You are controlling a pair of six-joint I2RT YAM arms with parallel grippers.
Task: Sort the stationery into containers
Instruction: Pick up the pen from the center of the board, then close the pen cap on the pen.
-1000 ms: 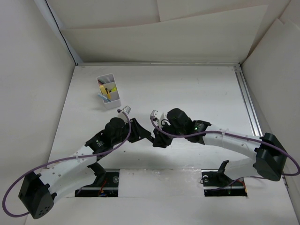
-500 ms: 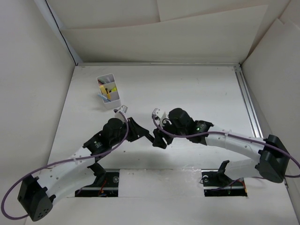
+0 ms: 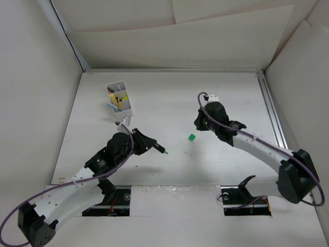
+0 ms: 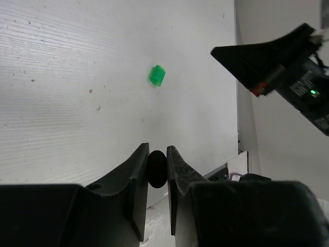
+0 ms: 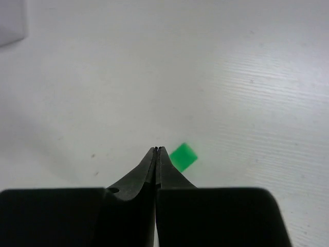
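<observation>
My left gripper (image 3: 152, 147) is shut on a highlighter (image 3: 163, 151) whose green tip sticks out toward the table's middle. In the left wrist view the jaws (image 4: 157, 159) pinch its black round end (image 4: 157, 169). A small green cap (image 3: 191, 137) lies loose on the table between the arms; it also shows in the left wrist view (image 4: 157, 75) and the right wrist view (image 5: 183, 156). My right gripper (image 3: 198, 125) is shut and empty, its tips (image 5: 157, 150) well above the table near the cap. The white three-compartment box (image 3: 124, 110) stands at the back left with pens and a yellow highlighter in it.
White walls close in the table on the left, back and right. A metal rail (image 3: 271, 113) runs along the right side. The right arm's gripper (image 4: 267, 54) shows at the top right of the left wrist view.
The two grippers were together at the table's middle; they have pulled apart. The right arm has swung back and to the right. The green cap now lies on the table.
</observation>
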